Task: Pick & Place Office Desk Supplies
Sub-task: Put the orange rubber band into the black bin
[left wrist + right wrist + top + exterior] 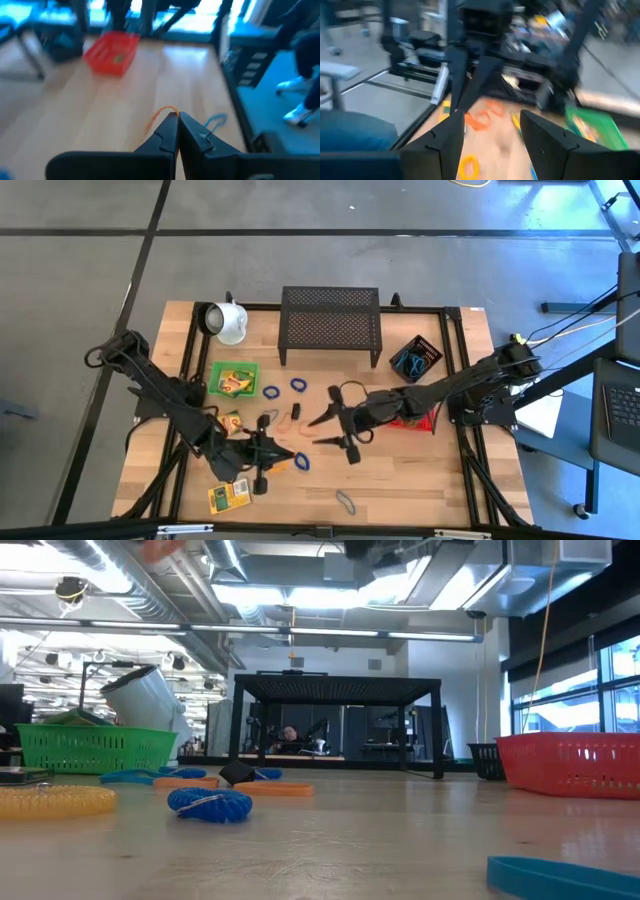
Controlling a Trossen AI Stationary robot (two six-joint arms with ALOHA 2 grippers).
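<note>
My left gripper (278,457) is over the near-left part of the table, shut on a thin orange rubber band (159,116). My right gripper (328,431) hovers open near the table's middle, touching nothing; its fingers (451,134) partly spread above orange bands (485,119) lying flat on the wood. Blue bands (270,392) (301,462), a grey band (346,500) and an orange band (291,416) lie loose on the table. One crayon box (231,498) lies flat by the near edge, another (232,421) near the left arm. My left gripper pinches the orange rubber band at one spot of its loop (170,112), right at the free ends of the two fingers. The rest of the loop curves out to one side of the fingertips, slack. Its lower part hangs clear of the table.
A green basket (232,378) and a white mug (228,320) stand far left, the black mesh rack (330,325) at the far middle. A small black bin (417,360) and a red basket (424,420) sit right, under the right arm. Bare wood lies near right.
</note>
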